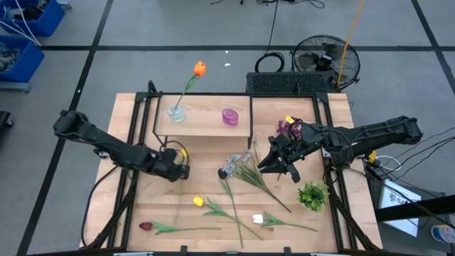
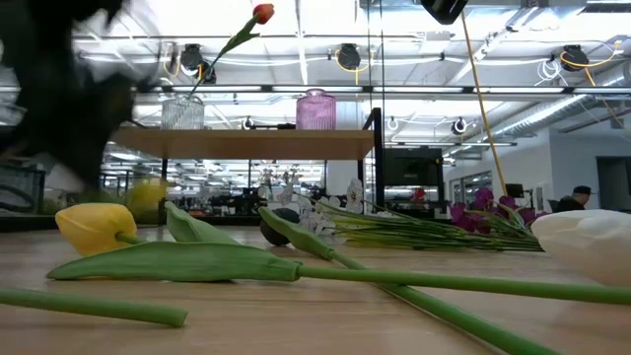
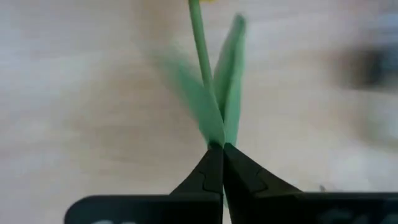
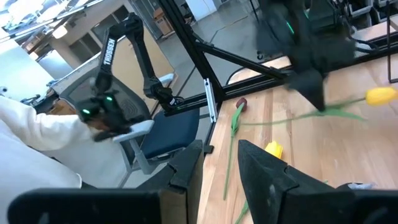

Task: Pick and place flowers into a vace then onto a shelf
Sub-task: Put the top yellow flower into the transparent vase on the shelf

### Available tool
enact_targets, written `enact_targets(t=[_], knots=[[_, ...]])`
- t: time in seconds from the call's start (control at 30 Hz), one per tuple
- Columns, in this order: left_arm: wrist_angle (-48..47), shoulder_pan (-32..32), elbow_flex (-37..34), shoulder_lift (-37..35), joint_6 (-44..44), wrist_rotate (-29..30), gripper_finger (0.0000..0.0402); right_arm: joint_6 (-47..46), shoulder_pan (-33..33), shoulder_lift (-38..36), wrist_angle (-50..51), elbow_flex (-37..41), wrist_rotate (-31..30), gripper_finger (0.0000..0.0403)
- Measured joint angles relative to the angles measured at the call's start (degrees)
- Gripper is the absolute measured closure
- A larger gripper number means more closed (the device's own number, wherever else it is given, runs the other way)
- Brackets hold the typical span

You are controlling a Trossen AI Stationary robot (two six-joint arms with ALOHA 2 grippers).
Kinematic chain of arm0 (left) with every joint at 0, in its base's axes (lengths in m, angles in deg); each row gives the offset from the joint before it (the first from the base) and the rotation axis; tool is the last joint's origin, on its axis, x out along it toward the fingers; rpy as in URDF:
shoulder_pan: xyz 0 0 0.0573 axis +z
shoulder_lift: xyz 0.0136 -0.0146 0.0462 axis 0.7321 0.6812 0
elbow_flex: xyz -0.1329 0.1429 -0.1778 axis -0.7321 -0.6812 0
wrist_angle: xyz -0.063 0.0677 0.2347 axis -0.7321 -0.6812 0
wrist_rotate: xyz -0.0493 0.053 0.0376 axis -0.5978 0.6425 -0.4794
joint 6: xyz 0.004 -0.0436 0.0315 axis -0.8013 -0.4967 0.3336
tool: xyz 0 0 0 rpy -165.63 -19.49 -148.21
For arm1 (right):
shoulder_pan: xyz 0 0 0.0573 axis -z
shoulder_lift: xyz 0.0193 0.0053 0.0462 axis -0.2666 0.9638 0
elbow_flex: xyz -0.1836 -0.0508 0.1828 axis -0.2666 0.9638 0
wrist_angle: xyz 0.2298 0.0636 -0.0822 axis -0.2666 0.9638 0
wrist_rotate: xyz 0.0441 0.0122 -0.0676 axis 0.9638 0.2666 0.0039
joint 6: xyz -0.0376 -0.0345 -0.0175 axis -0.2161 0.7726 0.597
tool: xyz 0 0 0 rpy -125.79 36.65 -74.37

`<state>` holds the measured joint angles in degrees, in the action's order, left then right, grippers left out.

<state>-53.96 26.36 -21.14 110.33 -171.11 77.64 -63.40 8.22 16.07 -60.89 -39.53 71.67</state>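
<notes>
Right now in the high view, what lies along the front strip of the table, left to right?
Dark red flower → yellow flower → white flower → leafy green tuft, which sits a little farther back near the right edge.

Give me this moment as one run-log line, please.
left gripper: shut on yellow flower stem | right gripper: open, holding nothing | shelf: orange flower in vase
</notes>
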Motion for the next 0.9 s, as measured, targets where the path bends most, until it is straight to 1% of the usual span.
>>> enact_targets(t=[0.1,0.17,0.23,0.37,0.43,0.53,0.6,0.67,0.7,0.73,0.77,0.83,0.9], knots=[[-0.73,-1.72,7.73,-1.55,6.00,5.49,0.0400,-0.01,0.02,-0.02,0.25,0.00,-0.04,0.0310],[-0.94,-2.74,14.37,-1.99,11.53,11.52,0.0400,0.00,0.02,-0.02,0.26,0.00,-0.06,0.0310],[-1.46,-3.75,21.73,-2.15,19.76,18.34,0.0400,-0.02,0.02,-0.02,0.30,0.00,-0.05,0.0310],[-7.04,-4.47,35.82,-2.17,39.21,31.42,0.0401,-0.03,0.02,-0.02,0.30,0.00,-0.08,0.0310],[-10.10,-4.22,41.90,-2.37,47.65,39.78,0.0401,-0.04,0.02,-0.02,0.29,0.00,-0.09,0.0310],[-11.89,-4.33,49.74,-2.42,61.55,54.67,0.0401,-0.49,0.00,-0.02,0.33,0.00,-0.11,0.0310],[-11.76,-4.44,53.25,-2.50,71.22,66.31,0.0401,-0.68,0.00,-0.02,0.31,0.00,-0.15,0.0310],[-11.73,-4.32,55.05,-2.63,79.97,77.43,0.0401,-0.70,0.01,-0.02,0.32,0.00,-0.15,0.0310],[-11.88,-4.26,55.38,-2.90,83.03,80.09,0.0401,-0.70,0.02,-0.02,0.31,0.00,-0.15,0.0310],[-12.06,-3.60,55.42,-3.39,85.23,80.09,0.0401,-0.70,0.01,-0.02,0.31,0.00,-0.15,0.0310],[-12.23,-2.50,55.09,-4.00,85.58,80.03,0.0401,-0.69,0.01,-0.02,0.32,0.00,-0.15,0.0310],[-13.21,-0.17,53.79,-4.95,83.60,80.12,0.0401,-0.38,0.00,-0.02,0.39,0.00,-0.19,0.0310],[-16.15,3.07,52.56,-5.52,81.88,80.17,0.0401,0.20,0.02,-0.02,0.35,0.00,-0.20,0.0310]])
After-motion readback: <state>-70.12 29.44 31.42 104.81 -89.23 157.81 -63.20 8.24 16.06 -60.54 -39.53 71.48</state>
